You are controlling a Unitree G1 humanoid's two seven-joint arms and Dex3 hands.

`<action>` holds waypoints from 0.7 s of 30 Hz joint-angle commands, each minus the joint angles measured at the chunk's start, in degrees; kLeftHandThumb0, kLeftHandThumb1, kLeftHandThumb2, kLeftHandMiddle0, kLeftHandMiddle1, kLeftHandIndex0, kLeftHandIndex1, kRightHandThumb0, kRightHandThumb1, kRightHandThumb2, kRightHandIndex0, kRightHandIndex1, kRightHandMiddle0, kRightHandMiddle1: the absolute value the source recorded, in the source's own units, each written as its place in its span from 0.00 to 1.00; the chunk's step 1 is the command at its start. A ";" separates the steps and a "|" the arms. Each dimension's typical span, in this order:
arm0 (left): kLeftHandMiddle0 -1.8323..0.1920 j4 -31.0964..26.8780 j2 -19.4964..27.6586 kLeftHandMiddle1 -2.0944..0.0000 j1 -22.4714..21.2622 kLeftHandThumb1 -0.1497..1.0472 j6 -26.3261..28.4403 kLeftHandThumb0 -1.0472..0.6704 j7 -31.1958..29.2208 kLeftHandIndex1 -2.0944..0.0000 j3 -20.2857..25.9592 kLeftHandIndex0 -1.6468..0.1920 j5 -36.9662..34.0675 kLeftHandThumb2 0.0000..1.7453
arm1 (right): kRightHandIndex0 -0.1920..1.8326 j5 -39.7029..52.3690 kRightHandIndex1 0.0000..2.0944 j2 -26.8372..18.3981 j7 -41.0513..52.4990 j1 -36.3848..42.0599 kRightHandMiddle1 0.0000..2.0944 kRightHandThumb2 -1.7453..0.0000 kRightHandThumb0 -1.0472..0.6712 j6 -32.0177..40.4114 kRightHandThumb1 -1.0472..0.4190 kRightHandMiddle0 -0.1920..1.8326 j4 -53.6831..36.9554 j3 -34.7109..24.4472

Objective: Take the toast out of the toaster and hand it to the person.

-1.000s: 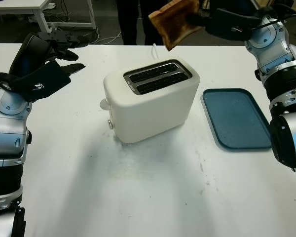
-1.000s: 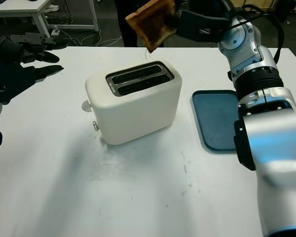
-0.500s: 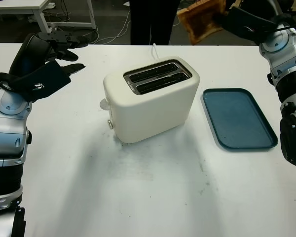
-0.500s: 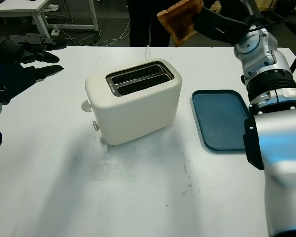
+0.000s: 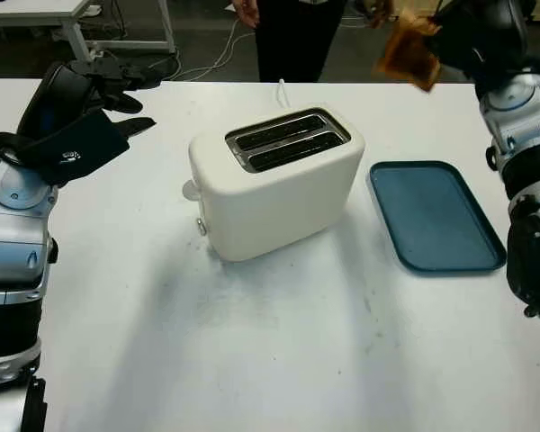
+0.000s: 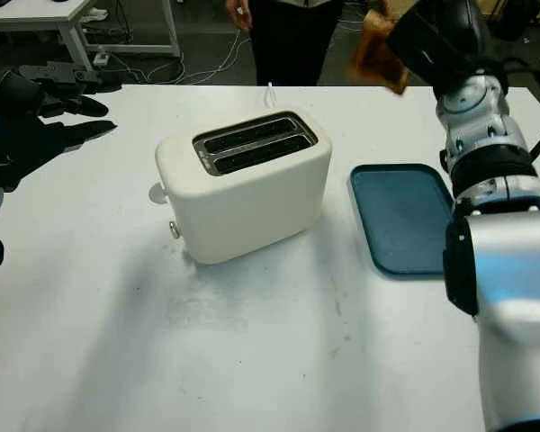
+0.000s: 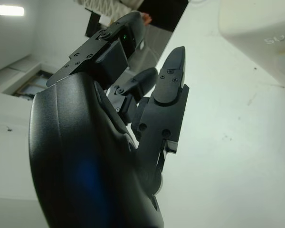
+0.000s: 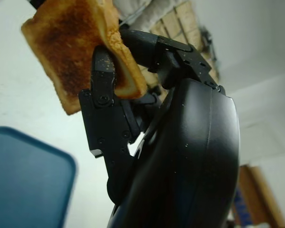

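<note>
Right hand (image 5: 472,31) was up at the far right, fingers clamped on the toast (image 8: 80,50) - near a person (image 5: 297,27). Left hand (image 5: 81,117) open, far left, holding nothing.

One toaster (image 5: 276,180) with two slots, white; one slice of toast (image 5: 409,58), browned; one tray (image 5: 435,216), blue; two robot hands, left robot hand (image 5: 88,108) and right robot hand (image 5: 472,31); one person (image 5: 297,27); one white surface (image 5: 279,342).

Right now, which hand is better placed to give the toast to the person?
The right hand: it already grips the toast, raised beyond the table's far edge near the person's hand. The left hand is open, far off.
</note>
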 commanded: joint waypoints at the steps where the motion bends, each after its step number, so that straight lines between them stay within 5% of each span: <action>1: 0.62 -0.16 0.31 0.69 0.01 0.89 0.24 0.49 -0.05 1.00 -0.30 0.47 0.56 0.01 | 0.44 1.13 0.83 0.75 -0.05 1.13 0.80 0.82 0.48 0.09 0.09 0.24 0.29 -0.74; 12: 0.62 -0.35 0.21 0.69 -0.15 0.89 0.84 0.49 -0.06 1.00 -0.55 0.47 0.66 0.01 | 0.45 1.94 0.83 3.75 -1.16 1.91 0.83 0.80 0.50 2.49 0.09 0.26 1.05 -1.87; 15: 0.62 -0.33 0.16 0.69 -0.19 0.89 0.89 0.48 -0.09 1.00 -0.47 0.47 0.43 0.01 | 0.40 1.78 0.83 4.73 -1.81 1.38 0.76 0.82 0.45 5.37 0.09 0.22 1.15 -2.08; 21: 0.62 -0.65 0.29 0.70 -0.20 0.89 1.38 0.48 -0.19 1.00 -0.55 0.47 0.59 0.01 | 0.44 2.60 0.83 5.22 -0.51 2.42 0.56 0.80 0.48 2.79 0.09 0.35 1.09 -2.77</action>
